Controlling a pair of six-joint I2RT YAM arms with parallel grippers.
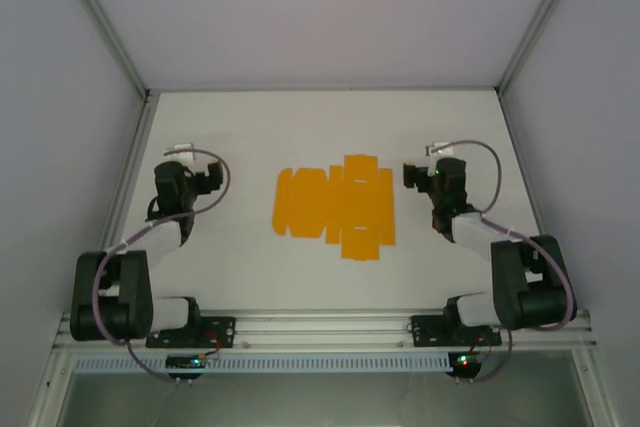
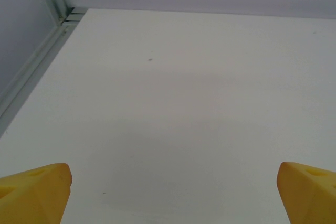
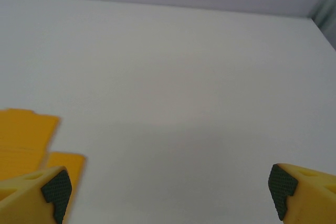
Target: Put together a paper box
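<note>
So the paper box (image 1: 335,209) is just a bright orange die-cut sheet of thin card right now. It's lying dead flat in the middle of the white surface (image 1: 250,137), flaps sticking out toward the near and far sides, nothing folded yet. In the right wrist view a corner of it (image 3: 23,140) pokes in at the left.

The right claw (image 3: 165,192) is wide open with nothing in it, just beside the sheet's right-hand edge. The left claw (image 2: 173,192) is also wide open and empty, over bare surface well apart from the sheet's left edge.

My read is that we're at the very first step, getting both claws onto the card. If I were running it:

- Thin card on a smooth top will probably skate, so pin a middle panel with one claw before the other goes for a flap.
- Come in low at an outer flap edge, since there's nothing to grab from above on a flat sheet.
- Fold along the die-cut creases and don't pinch mid-panel, or it'll likely kink.
- The left arm has the longer trip, so I'd use the right as the anchor.

As for containers, there isn't a box cavity yet, so nothing is inside anything.
</note>
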